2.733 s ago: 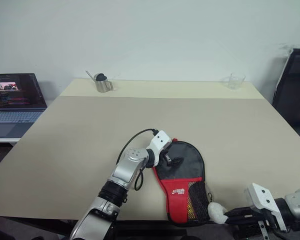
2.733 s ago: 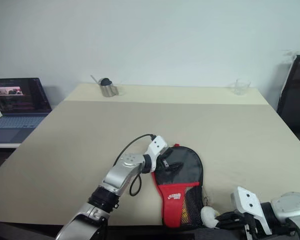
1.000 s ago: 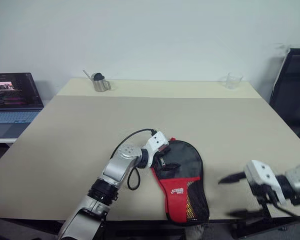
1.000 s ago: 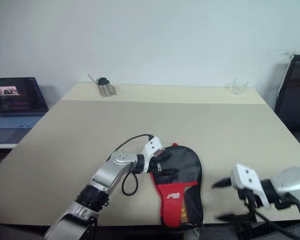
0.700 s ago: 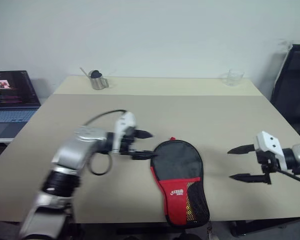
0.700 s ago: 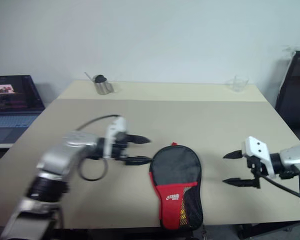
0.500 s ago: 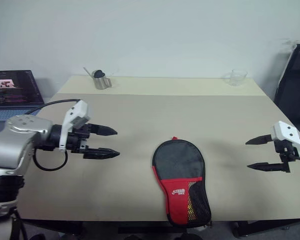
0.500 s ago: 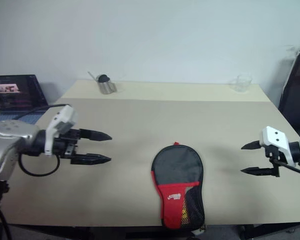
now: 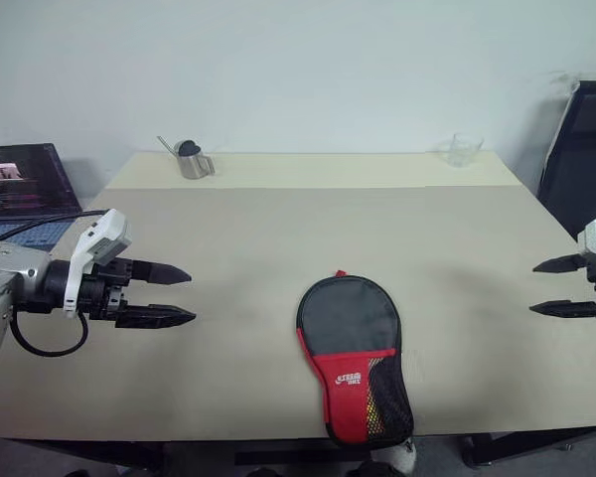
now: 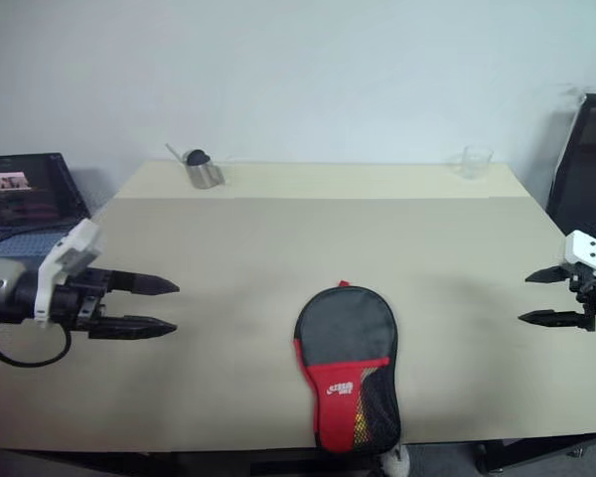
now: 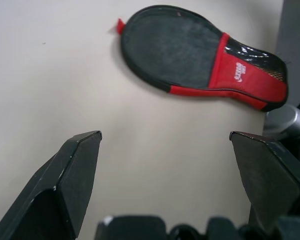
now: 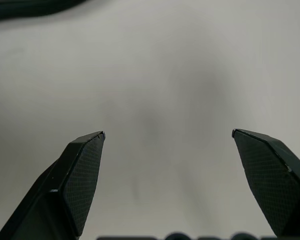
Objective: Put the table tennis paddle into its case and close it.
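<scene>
**Case lies closed on table; both arms drawn clear**

The table (image 9: pixel 278 219) carries the case (image 9: pixel 356 358) near its front edge, lying flat, round black end away from the robot, red lower part and mesh pocket toward it. The table tennis paddle itself cannot be seen; the outline of the case suggests it is inside, and the seam looks shut, though the zip's full run cannot be confirmed.

The left gripper (image 9: pixel 169 295) hangs well to the left of the case, fingers spread and empty. The right gripper (image 9: pixel 558 286) hangs well to the right of the case, likewise spread and empty.

Judgement: the task appears finished or nearly so. Done well, the remaining step is to hold both arms off and leave the case undisturbed.

Against the earlier frames: the left gripper was then at the case's left edge, near its round end, and the right gripper low at the table's front edge beside it. Both have since swung outward. The case has kept its place.
</scene>
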`<state>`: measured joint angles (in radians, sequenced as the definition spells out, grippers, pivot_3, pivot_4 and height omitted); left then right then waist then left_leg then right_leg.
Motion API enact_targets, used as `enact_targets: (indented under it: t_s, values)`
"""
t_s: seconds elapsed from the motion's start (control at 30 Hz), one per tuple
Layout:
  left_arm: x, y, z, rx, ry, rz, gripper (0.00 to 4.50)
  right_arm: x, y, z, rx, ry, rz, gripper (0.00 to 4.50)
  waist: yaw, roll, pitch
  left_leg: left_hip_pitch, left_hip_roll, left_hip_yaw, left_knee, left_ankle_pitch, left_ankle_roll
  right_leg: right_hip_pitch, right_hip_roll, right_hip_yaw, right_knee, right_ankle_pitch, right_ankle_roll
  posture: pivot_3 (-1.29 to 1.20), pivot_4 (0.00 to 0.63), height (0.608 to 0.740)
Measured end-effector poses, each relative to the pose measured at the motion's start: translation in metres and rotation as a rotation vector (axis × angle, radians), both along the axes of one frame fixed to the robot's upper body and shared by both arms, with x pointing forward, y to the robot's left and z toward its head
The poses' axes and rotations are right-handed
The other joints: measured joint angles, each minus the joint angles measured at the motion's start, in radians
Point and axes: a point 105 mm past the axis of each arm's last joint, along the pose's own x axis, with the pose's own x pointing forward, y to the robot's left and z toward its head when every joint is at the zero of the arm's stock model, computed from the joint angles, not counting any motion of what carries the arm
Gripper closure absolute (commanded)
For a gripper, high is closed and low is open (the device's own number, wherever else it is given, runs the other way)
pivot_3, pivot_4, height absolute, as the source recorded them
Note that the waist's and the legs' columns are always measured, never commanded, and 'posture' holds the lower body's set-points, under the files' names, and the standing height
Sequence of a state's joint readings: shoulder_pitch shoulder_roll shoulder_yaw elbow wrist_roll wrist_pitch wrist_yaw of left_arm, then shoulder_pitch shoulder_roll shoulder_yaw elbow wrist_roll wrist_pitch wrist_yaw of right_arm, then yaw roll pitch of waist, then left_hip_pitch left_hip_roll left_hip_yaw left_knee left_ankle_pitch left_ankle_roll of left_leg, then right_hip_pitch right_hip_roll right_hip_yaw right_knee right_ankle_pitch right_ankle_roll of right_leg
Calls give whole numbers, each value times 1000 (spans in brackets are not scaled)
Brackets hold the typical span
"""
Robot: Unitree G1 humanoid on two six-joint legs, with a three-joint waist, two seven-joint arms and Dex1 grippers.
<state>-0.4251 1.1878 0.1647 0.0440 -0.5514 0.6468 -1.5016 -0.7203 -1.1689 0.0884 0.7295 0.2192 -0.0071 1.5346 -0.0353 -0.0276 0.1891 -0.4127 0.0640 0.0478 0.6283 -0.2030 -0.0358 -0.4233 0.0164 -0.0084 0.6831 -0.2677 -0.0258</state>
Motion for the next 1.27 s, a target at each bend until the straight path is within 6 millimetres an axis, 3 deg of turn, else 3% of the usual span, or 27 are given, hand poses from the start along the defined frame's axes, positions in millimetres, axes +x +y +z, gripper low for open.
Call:
enact_targets:
  t_s: [0.2,0.37,0.57,0.8,1.0,1.27]
  values:
    - [0,8,10,-8,-78,43,0,10,26,14,-6,-44,108,15,-5,1,0,1,0,2,0,0,0,0,0,1,0,0,0,0,150,740]
    - [-9,10,-16,-46,-30,92,0,17,35,5,13,-25,131,15,-1,1,1,1,0,3,0,0,0,0,-1,2,0,0,0,0,150,740]
    - [-11,18,-1,-27,-102,139,0,28,51,12,37,-69,184,15,3,1,1,3,0,3,0,0,0,2,-1,2,0,0,0,0,150,740]
    - [-7,14,3,-30,-130,125,0,29,54,11,41,-68,193,15,4,1,1,3,0,3,0,0,0,2,-1,2,0,0,0,0,150,740]
    - [8,5,3,-46,-132,84,0,22,54,11,3,-53,195,15,6,1,1,3,0,3,0,0,0,2,-1,2,1,0,0,0,150,740]
    - [14,0,-8,-36,-103,65,0,18,71,18,12,-59,244,15,1,1,1,4,0,6,0,0,0,1,0,4,4,0,0,0,150,740]
